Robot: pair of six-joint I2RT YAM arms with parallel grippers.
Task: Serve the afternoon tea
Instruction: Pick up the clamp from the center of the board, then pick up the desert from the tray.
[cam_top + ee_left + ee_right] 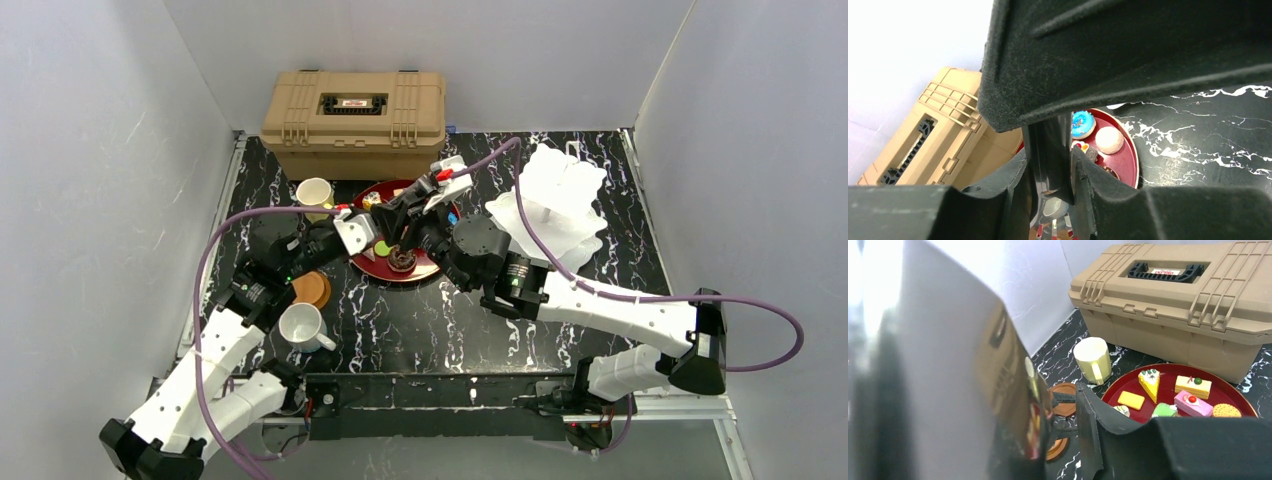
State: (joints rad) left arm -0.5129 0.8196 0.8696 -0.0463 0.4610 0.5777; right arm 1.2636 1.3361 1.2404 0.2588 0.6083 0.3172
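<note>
From overhead I see both arms reaching over the red tray (365,265), with the left hand (383,228) and right hand (408,203) meeting just above it. The stand (555,205) sits to the right. The white mug (303,327) and a saucer (312,290) lie by the left arm, and the yellow mug (315,192) is near the case (350,115).

Only the right wrist view shows the cakes (1193,386) plainly, all lying on the tray. A shiny flat metal face fills its left side. The left wrist view adds a blue doughnut (1082,124) beside a pink round cake (1109,140). Something dark stands between that hand's fingers (1128,55). I cannot tell what it is, nor whether either hand grips anything, though both are partly open.

The bench (420,340) is black with white veining, and pale walls (90,200) stand on three sides.
</note>
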